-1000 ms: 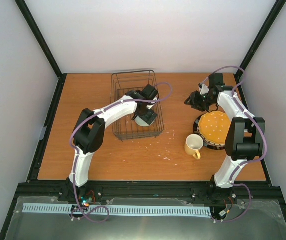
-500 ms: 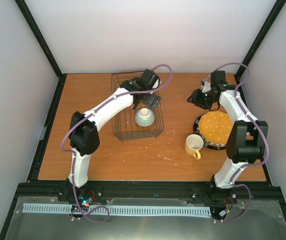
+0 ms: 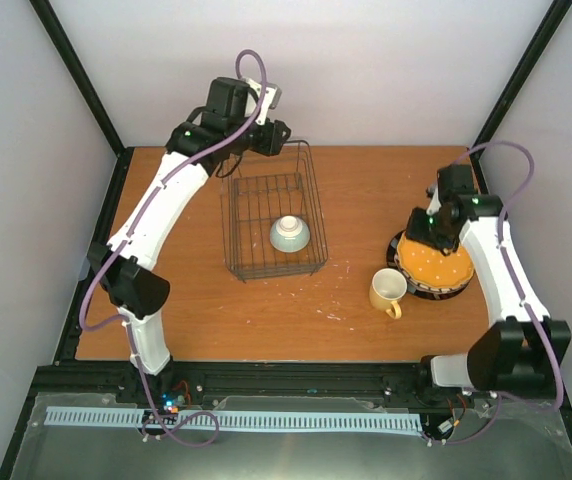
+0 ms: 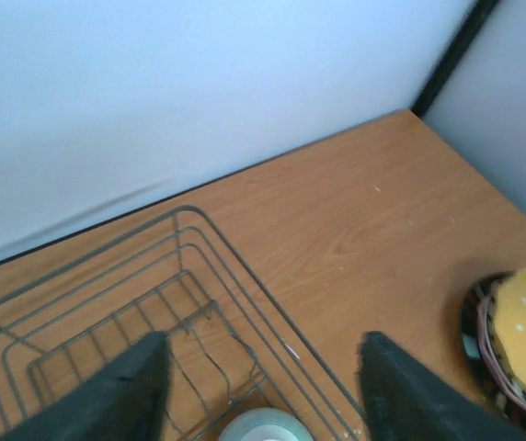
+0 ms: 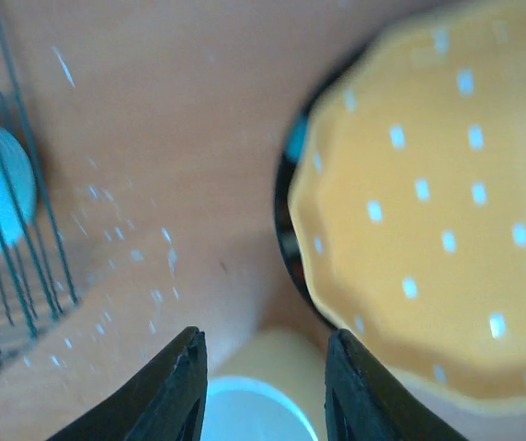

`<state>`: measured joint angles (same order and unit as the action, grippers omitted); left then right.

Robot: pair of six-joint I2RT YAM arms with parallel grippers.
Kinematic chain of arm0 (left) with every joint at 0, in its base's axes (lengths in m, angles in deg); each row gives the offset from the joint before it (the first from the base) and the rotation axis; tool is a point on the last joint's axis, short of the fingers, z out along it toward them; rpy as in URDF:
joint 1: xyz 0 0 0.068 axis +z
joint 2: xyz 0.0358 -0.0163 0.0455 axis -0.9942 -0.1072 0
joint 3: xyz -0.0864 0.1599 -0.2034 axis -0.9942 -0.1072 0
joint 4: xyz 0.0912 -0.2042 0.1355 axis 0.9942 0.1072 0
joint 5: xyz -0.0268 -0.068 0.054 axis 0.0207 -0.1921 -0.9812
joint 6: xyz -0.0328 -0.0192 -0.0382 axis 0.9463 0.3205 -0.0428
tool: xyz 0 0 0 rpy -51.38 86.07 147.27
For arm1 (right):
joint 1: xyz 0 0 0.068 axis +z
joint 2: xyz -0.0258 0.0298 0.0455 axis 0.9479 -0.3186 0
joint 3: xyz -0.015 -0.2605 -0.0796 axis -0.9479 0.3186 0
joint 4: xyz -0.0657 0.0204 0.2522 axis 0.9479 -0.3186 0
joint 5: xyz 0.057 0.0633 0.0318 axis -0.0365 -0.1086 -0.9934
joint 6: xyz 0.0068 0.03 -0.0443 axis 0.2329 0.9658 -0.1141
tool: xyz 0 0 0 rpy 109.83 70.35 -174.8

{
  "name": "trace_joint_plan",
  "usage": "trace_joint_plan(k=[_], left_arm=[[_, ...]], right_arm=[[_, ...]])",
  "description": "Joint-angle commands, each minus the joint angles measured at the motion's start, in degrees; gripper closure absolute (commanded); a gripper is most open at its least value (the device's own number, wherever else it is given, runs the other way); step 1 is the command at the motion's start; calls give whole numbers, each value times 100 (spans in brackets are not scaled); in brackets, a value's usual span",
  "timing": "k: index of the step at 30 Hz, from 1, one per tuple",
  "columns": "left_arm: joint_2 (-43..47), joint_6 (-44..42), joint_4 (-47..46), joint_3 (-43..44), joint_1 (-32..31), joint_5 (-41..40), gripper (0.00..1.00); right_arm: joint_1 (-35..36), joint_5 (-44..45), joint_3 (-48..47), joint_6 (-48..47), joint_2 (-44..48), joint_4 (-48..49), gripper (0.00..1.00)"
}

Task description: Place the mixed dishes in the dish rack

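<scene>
In the dish rack (image 3: 234,225) we saw the small bowl (image 3: 290,234) now released, our left gripper (image 4: 263,349) lifted away open and empty, while our right gripper (image 5: 265,340), also open, had moved over the dotted plate (image 3: 436,255), with the cream-yellow mug probably the next dish.

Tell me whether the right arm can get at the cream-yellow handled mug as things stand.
Probably yes. The right gripper hovers with its jaws apart and empty over the orange-yellow dotted plate, right beside the mug. Nothing stands between them.
</scene>
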<state>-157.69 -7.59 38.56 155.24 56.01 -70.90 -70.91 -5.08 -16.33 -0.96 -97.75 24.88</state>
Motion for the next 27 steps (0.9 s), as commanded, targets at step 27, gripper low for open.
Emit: trace_joint_plan(k=[27], left_arm=[[992,146,-422,-1683,-117,574,50]], right_arm=[[1264,1417,1511,-58,433,-709,62]])
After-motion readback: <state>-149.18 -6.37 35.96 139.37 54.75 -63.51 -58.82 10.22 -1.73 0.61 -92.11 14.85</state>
